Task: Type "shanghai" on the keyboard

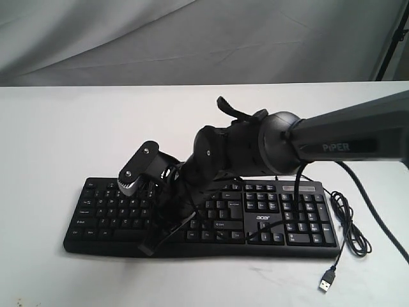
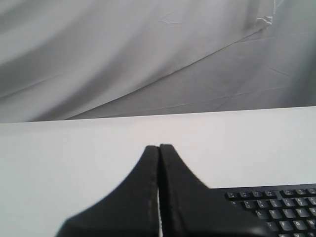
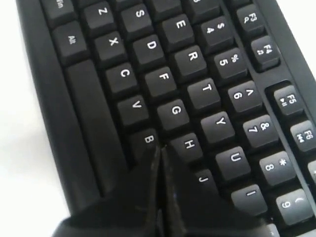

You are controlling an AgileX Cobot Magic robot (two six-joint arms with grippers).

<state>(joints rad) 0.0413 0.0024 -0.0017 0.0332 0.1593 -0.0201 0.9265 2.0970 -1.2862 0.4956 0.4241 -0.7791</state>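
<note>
The black keyboard [image 1: 291, 220] with white-lettered keys lies across the white table [image 1: 57, 141], its small white logo near the number pad. My right arm reaches over its middle from the right. The right gripper [image 1: 153, 244] is shut, with nothing between its fingers. In the right wrist view the right gripper [image 3: 159, 148] points at the keyboard [image 3: 197, 64], its tip at the gap between the B key [image 3: 148, 139] and the H key [image 3: 189, 144]. The left gripper [image 2: 159, 147] is shut and empty above bare table, with a corner of the keyboard [image 2: 276, 207] beside it. It does not show in the exterior view.
The keyboard's black cable [image 1: 348, 220] lies coiled on the table at its right end, with the USB plug [image 1: 328, 280] loose near the table's front edge. A grey cloth backdrop [image 1: 192, 38] hangs behind the table.
</note>
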